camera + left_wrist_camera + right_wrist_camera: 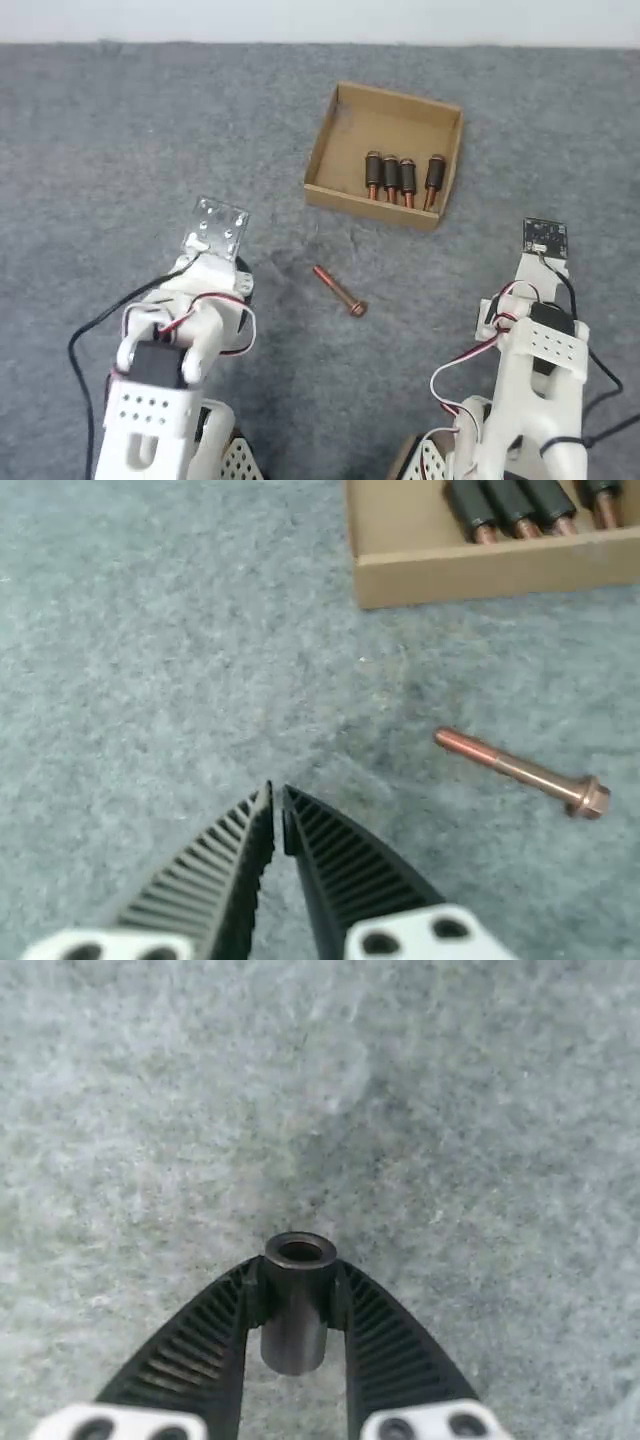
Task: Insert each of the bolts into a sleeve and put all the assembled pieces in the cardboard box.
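Note:
A copper bolt [339, 290] lies loose on the grey carpet between the two arms, also seen as the bolt [520, 772] ahead of my left gripper [277, 798], which is shut with nothing in it. My right gripper [297, 1278] is shut on a black sleeve [296, 1300], held upright with its hole facing up, above the carpet. The cardboard box [325, 140] sits at the back and holds several bolts in black sleeves [402, 178], side by side. The box's near wall [480, 572] lies beyond the loose bolt.
Grey carpet covers the whole table, with open room to the left and front of the box. The left arm [185, 350] and the right arm [535, 350] stand at the near edge, cables hanging off them.

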`<state>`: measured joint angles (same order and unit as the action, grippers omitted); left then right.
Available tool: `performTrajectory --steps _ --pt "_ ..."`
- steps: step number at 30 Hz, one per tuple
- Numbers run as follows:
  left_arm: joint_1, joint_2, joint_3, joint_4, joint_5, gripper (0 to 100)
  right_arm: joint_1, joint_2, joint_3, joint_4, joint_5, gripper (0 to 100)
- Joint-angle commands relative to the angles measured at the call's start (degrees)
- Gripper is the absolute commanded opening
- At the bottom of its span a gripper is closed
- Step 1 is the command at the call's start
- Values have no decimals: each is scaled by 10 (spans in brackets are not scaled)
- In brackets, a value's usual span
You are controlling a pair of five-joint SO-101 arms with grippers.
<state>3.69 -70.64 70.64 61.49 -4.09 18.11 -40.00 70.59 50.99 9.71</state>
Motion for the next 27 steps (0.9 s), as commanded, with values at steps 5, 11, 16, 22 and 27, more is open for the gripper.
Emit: performTrajectory --steps 5,11,16,22,27 --pt "84 241 -129 4 35 13 5 -23 -4 -9 -3 6" --pt "195 351 -131 -1 36 13 3 -23 -4 -9 -3 6" --pt "245 447 -131 -78 66 13 2 -23 -4 -9 -3 6" --pt "285 535 -132 -185 104 13 2 -23 -4 -10 -3 6" --pt "299 572 -171 -184 105 13 2 -23 -4 -10 -3 6"
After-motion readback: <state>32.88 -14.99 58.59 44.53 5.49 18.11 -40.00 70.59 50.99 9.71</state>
